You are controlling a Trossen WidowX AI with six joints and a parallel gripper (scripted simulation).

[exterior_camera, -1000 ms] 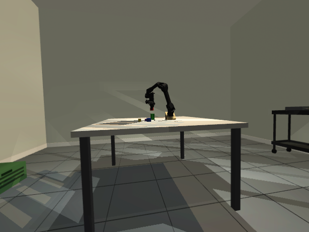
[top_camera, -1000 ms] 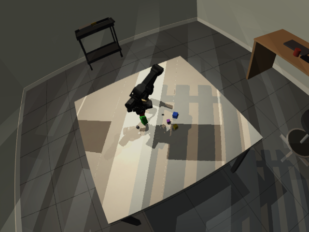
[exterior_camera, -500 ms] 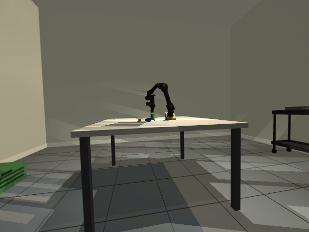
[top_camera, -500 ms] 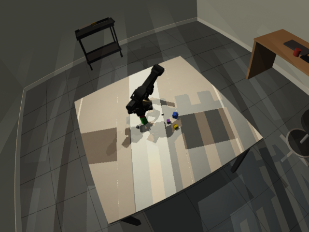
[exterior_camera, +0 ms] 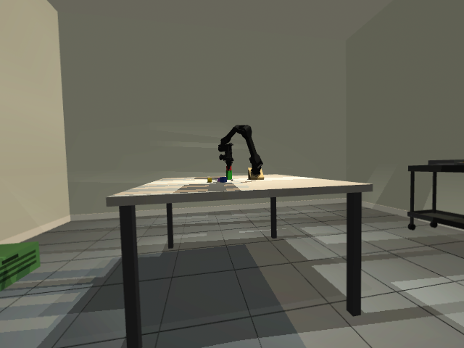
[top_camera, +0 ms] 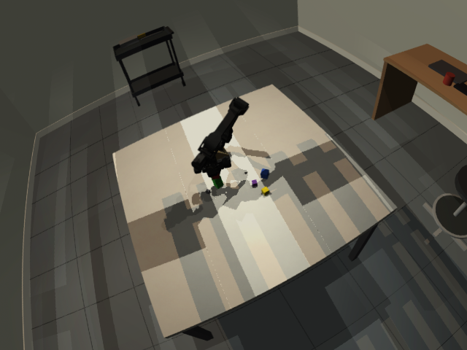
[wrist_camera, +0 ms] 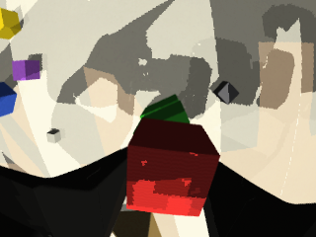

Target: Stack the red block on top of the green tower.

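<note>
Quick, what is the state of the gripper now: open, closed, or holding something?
Gripper: closed on the red block, held just above the green tower.

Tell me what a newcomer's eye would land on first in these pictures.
The red block fills the wrist view, clamped in the black pincer, with the green tower's top peeking out just behind it. From the side, the arm arches over the table with red sitting right above green. Small blue, purple and yellow blocks lie close by.
</note>
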